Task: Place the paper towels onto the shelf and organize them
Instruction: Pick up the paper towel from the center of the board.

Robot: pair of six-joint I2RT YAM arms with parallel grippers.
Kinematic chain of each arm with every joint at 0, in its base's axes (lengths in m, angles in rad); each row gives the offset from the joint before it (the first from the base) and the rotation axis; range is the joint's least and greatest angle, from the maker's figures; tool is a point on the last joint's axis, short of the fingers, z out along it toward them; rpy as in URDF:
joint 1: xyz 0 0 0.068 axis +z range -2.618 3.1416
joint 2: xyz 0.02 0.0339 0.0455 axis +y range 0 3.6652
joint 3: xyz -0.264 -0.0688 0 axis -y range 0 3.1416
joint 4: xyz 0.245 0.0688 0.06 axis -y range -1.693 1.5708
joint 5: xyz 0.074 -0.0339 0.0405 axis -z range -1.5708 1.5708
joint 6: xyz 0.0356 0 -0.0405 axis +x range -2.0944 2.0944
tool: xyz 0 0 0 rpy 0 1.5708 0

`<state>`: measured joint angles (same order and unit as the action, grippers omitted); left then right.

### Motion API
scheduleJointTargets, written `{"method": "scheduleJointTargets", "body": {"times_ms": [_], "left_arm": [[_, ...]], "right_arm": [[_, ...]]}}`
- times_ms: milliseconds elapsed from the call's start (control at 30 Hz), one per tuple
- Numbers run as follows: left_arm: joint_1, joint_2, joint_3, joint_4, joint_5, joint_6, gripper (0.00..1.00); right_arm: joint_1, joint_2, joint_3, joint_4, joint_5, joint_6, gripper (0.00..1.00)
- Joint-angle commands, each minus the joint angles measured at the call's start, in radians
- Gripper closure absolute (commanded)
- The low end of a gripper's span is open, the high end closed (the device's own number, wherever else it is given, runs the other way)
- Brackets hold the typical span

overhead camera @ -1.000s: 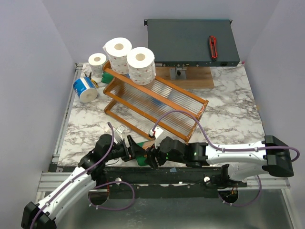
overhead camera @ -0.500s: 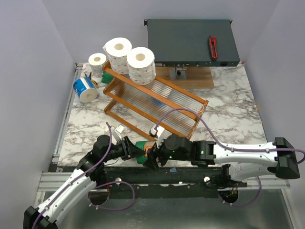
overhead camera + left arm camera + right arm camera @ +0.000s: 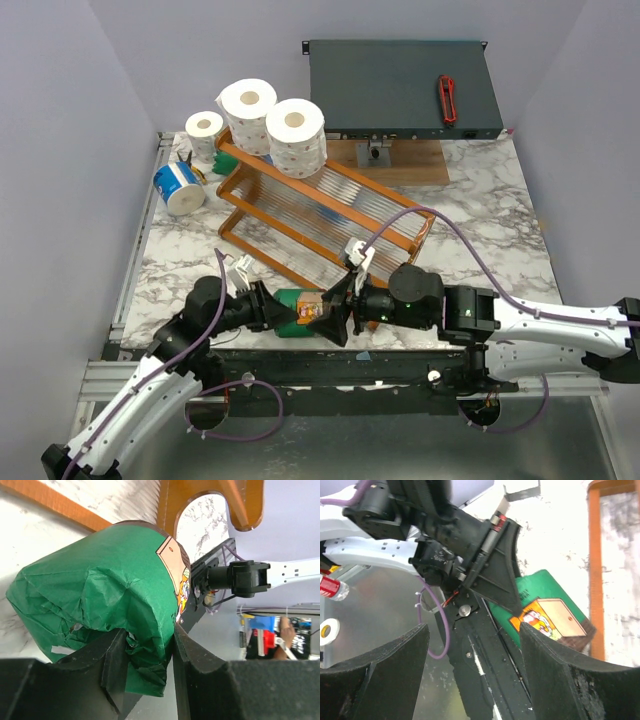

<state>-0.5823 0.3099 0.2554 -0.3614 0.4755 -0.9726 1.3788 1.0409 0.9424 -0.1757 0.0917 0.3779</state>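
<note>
My left gripper is shut on a green-wrapped paper towel roll and holds it just in front of the shelf's near rail. In the left wrist view the crumpled green wrap is pinched between my fingers. My right gripper is open, facing the roll's printed end from the right. The orange-framed shelf lies slanted across the table. Two big white rolls stand on its far left end. A small white roll, a blue-wrapped roll and a green-wrapped roll sit left of it.
A dark grey metal box with a red-handled tool on it stands at the back. A wooden board lies in front of it. The black front rail runs under both grippers at the table's near edge.
My left gripper has carried the green roll up. My right arm has risen and its open gripper now faces the roll's end.
</note>
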Motion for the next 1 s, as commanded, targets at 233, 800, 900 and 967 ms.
{"method": "scheduleJointTargets", "body": {"times_ms": [233, 800, 900, 967], "left_arm": [[0.004, 0.185, 0.341, -0.243, -0.178, 0.278, 0.87], [-0.122, 0.546, 0.639, -0.309, -0.438, 0.377, 0.9], [-0.17, 0.62, 0.678, -0.322, -0.468, 0.382, 0.9], [-0.198, 0.66, 0.697, -0.327, -0.515, 0.382, 0.9]], "right_arm": [[-0.002, -0.152, -0.001, -0.057, 0.239, -0.069, 0.24], [-0.002, -0.252, -0.058, -0.1, 0.385, -0.089, 0.24], [-0.001, -0.261, -0.065, -0.102, 0.397, -0.092, 0.24], [-0.001, -0.266, -0.068, -0.102, 0.407, -0.096, 0.24]]}}
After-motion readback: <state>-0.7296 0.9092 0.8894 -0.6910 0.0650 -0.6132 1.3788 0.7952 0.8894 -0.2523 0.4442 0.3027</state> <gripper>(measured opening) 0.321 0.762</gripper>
